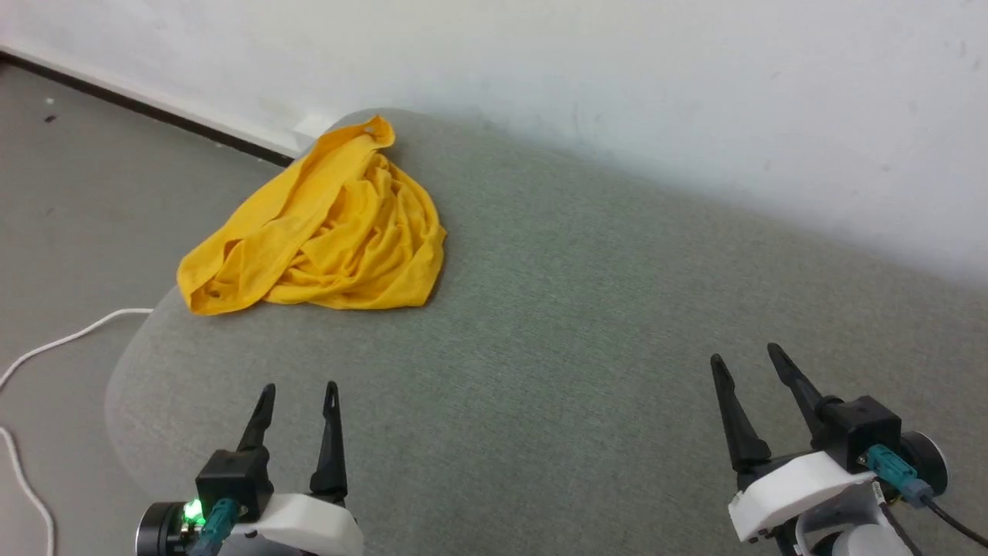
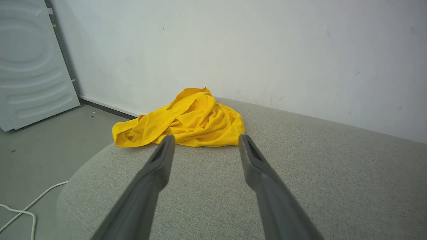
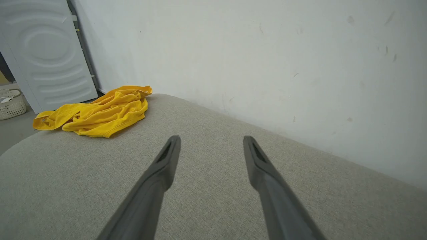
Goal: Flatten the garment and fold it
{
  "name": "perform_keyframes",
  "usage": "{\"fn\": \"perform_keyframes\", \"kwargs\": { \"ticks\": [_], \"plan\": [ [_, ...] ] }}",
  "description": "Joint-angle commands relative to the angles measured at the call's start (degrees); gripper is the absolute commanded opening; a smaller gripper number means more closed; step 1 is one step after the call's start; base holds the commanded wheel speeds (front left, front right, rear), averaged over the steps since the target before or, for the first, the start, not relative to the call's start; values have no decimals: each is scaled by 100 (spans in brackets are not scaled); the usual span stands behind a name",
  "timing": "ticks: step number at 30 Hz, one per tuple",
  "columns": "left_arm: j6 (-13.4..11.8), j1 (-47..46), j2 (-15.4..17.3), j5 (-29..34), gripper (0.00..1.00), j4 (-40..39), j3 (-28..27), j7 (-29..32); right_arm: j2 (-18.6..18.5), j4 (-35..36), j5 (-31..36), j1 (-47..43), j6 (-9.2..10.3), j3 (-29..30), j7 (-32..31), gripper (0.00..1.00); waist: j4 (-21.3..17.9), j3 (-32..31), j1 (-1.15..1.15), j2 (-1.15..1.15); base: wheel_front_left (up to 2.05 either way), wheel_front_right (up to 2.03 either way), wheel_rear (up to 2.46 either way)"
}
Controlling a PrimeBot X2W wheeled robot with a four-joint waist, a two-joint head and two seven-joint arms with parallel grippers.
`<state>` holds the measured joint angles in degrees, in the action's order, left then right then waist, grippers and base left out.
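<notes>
Crumpled bright yellow cotton shirt (image 1: 324,232): soft, light, floppy. Likely best pinch its loose near edge. Fingers of left gripper (image 1: 300,386), right gripper (image 1: 744,352) apart, empty, short of shirt.

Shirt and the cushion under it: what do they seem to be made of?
Shirt: thin, soft cloth, probably a cotton knit, matte yellow. It slumps in many fine, limp folds. Cushion: woven upholstery fabric over padding, by the look of it, matte grey-green, with a coarse speckled weave and a rounded, soft edge.
</notes>
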<state>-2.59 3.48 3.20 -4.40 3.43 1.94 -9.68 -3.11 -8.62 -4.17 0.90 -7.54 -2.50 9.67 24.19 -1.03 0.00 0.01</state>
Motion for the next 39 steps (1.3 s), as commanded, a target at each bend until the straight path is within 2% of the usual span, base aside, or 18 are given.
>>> {"fn": "perform_keyframes", "kwargs": {
  "ticks": [1, 39],
  "plan": [
    [32, 94, -15, -21, 100, 41, -5, -54, 14, -37, -42, 35, 4, -29, 56, 100, 151, -67, 0, -1, 0, 0, 0],
    [-144, 222, -31, -341, 100, 238, 68, -509, 23, -379, -108, 238, 5, -112, 510, 100, 1167, -31, 0, -1, 0, 0, 0]
  ]
}}
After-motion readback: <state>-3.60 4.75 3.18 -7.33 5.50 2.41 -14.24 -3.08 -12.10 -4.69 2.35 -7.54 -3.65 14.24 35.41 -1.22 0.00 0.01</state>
